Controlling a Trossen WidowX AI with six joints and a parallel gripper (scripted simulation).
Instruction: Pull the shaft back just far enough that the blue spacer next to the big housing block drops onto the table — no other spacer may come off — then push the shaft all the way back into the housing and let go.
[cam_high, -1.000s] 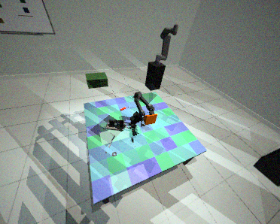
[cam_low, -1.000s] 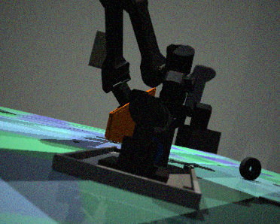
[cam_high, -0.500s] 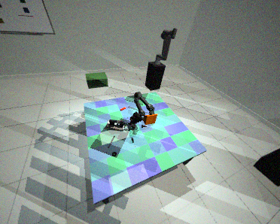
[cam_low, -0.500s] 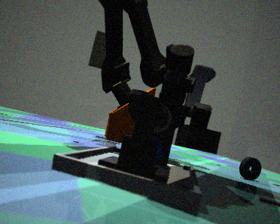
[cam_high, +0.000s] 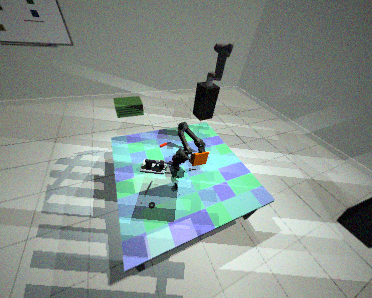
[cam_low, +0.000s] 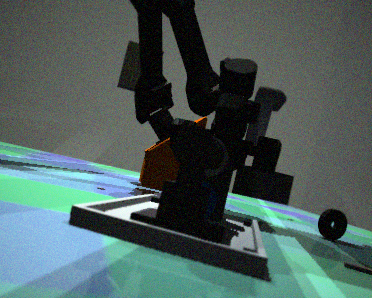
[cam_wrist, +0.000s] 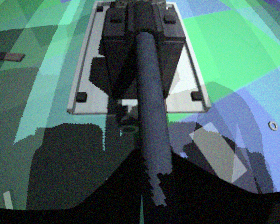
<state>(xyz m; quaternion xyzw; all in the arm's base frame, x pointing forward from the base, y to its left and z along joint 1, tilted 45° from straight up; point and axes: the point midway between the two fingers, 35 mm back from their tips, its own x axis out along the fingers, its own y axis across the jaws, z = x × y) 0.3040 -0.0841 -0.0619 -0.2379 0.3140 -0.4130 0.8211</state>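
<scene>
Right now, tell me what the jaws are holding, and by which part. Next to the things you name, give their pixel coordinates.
The jaws hold the shaft (cam_wrist: 152, 85), gripped toward its end away from the housing block (cam_wrist: 116, 47).

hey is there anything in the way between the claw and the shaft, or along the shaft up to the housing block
Nothing visible: the claw is already closed on the shaft, which runs unobstructed to the housing block.

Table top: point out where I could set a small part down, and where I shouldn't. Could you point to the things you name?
Judging by the top view, there seems to be room on the checkered table (cam_high: 185, 232) along its near edge, beyond the dark ring (cam_high: 152, 205) (cam_low: 330, 224), and toward the right corner, past the orange block (cam_high: 200, 158) (cam_low: 159, 167). It is crowded around the white-rimmed tray (cam_high: 145, 170) (cam_low: 150, 243) (cam_wrist: 80, 111) and the arm.
</scene>
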